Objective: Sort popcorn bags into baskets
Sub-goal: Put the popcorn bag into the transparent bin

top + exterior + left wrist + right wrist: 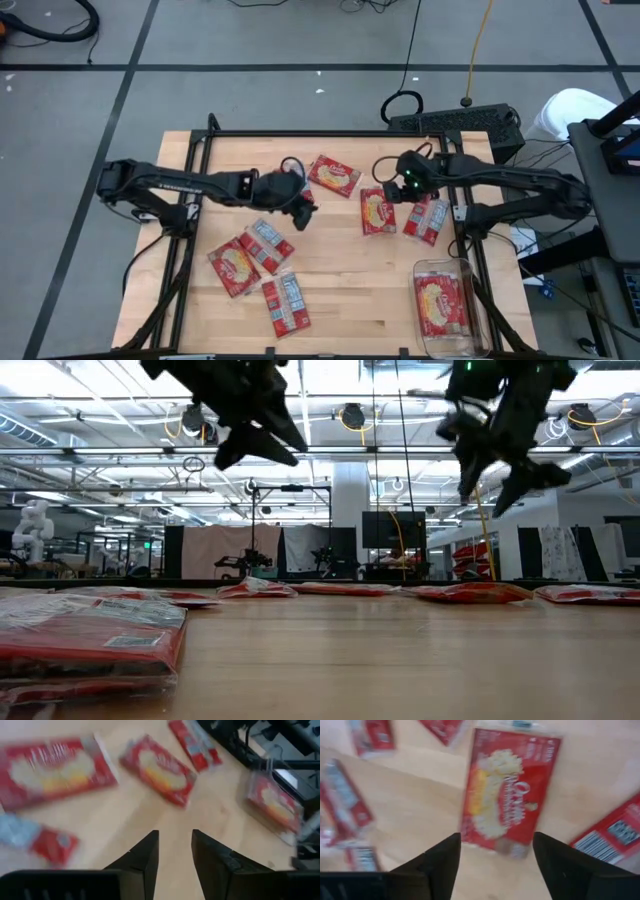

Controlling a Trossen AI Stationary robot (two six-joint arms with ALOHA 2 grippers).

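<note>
Bare wood lies at centre frame between the red bags (377, 212) and the bin (447, 305) at lower right. Left gripper (175, 851) narrowly parted, empty; right gripper (496, 854) wide open above a bag showing its popcorn face.

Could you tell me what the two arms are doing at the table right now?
They are sorting small flat red popcorn bags into a clear plastic bin at the table's near right corner; one bag already lies inside. The right gripper hovers open above a picture-side-up bag, holding nothing. The left gripper hangs mid-table, jaws slightly apart and empty. Seven bags lie loose on the wooden table.
</note>
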